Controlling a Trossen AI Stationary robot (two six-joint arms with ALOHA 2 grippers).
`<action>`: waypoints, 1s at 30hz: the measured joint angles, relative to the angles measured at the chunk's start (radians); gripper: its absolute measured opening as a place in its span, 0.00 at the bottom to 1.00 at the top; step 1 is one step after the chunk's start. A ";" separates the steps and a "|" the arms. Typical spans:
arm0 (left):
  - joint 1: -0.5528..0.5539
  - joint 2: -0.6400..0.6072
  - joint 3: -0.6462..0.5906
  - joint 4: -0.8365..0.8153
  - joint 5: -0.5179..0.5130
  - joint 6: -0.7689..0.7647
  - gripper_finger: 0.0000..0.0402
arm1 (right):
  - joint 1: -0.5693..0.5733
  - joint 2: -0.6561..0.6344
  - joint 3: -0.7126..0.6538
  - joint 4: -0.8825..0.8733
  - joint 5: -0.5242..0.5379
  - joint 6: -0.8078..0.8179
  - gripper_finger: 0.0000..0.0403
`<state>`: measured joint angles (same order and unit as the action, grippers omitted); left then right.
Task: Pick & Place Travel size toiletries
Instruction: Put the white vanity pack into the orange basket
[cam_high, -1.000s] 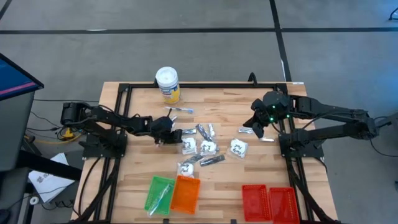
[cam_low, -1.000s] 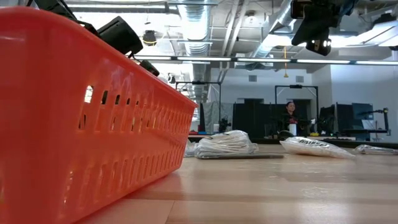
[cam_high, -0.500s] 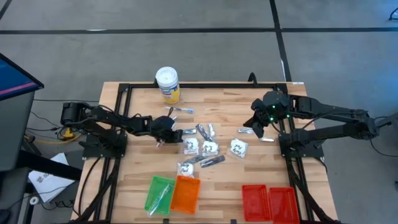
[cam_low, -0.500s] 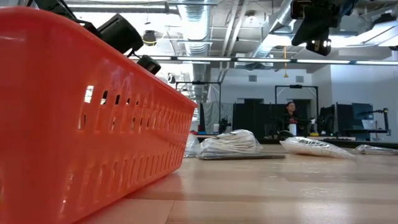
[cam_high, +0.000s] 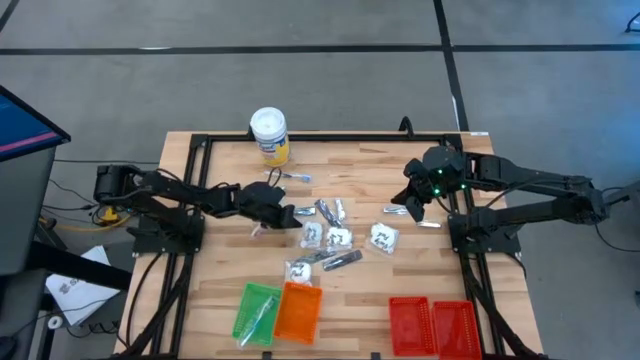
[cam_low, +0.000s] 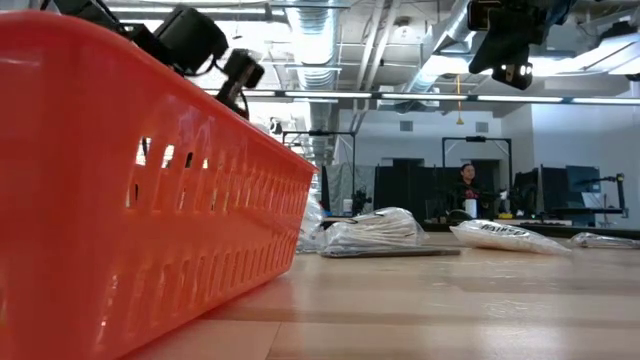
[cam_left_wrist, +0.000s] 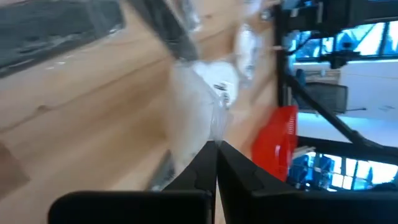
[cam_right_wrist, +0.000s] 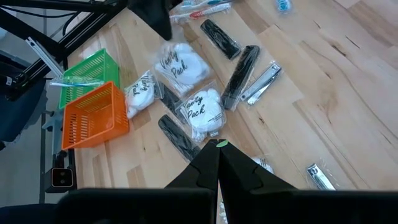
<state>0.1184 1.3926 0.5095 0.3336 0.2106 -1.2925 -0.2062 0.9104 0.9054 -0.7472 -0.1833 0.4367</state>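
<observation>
Left gripper (cam_high: 283, 213) — fingers fully closed, tips meeting at the edge of a white packet (cam_left_wrist: 196, 115) in the toiletries cluster (cam_high: 325, 238) at table centre; whether it grips the packet is unclear. Right gripper (cam_high: 413, 207) — clenched, empty, above the table's right side.

Pale, wood-grained plank tabletop (cam_high: 350, 165). Small white crinkly packets (cam_right_wrist: 179, 68) carry dark script print. Slim dark grey plastic combs (cam_right_wrist: 219, 38). Slotted plastic trays: 1 green (cam_high: 256, 312), 1 orange (cam_high: 299, 311), 2 red (cam_high: 409, 323). White-lidded round tub (cam_high: 269, 135) has a yellow label.
</observation>
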 joint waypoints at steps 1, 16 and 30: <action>0.000 -0.018 0.000 0.000 0.000 0.000 0.00 | 0.000 0.000 0.000 0.000 0.000 0.000 0.00; -0.032 -0.279 0.000 -0.010 0.066 -0.052 0.00 | -0.003 0.000 0.000 0.007 0.000 -0.028 0.00; -0.211 -0.255 0.110 -0.020 0.232 -0.105 0.00 | -0.019 0.000 0.000 0.037 0.001 -0.027 0.00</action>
<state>-0.0922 1.1372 0.6196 0.3137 0.4426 -1.3972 -0.2249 0.9104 0.9054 -0.7098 -0.1826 0.4095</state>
